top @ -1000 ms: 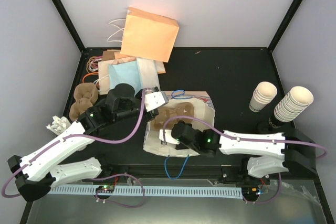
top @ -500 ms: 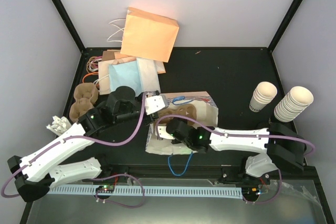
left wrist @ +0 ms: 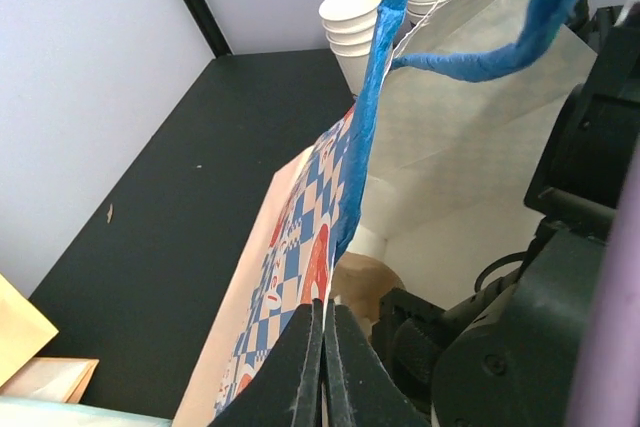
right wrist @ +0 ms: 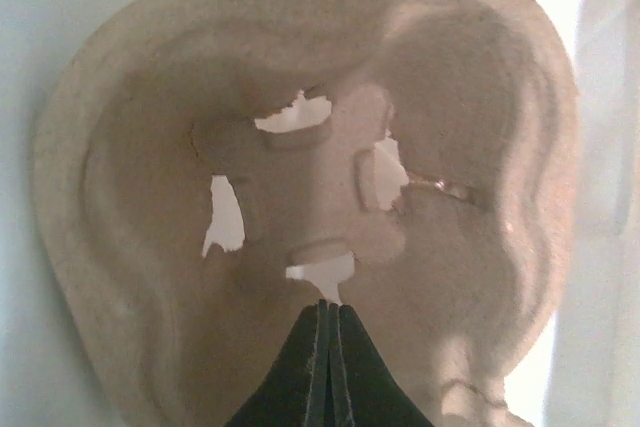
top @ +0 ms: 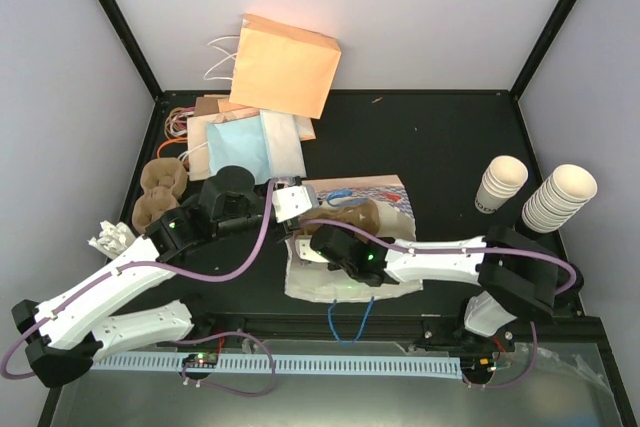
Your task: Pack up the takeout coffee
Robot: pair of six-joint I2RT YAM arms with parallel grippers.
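Note:
The blue-checked paper bag (top: 385, 192) lies on its side mid-table, mouth toward the front and up. My left gripper (top: 297, 205) is shut on the bag's upper edge (left wrist: 300, 247) and holds the mouth up; its jaws (left wrist: 325, 304) meet on the paper. A blue handle (left wrist: 375, 97) hangs above. My right gripper (top: 315, 247) reaches into the bag and is shut on a thin tab of a brown pulp cup carrier (right wrist: 450, 147), seen also as the carrier (left wrist: 365, 282) inside the bag and the carrier (top: 352, 215) at its mouth. The takeout coffee is out of view; only stacked cups show.
Two stacks of cream paper cups (top: 500, 182) (top: 558, 197) stand at the right, the nearer stack (left wrist: 355, 22) behind the bag. Paper bags (top: 285, 67) (top: 240, 142) pile at the back left. More pulp carriers (top: 160, 192) and a white item (top: 110, 239) lie at the left.
My right arm has pushed left and deeper into the bag, taking the carrier with it, so less of the carrier shows. The left gripper has kept its grip and lifted the bag's edge over it.

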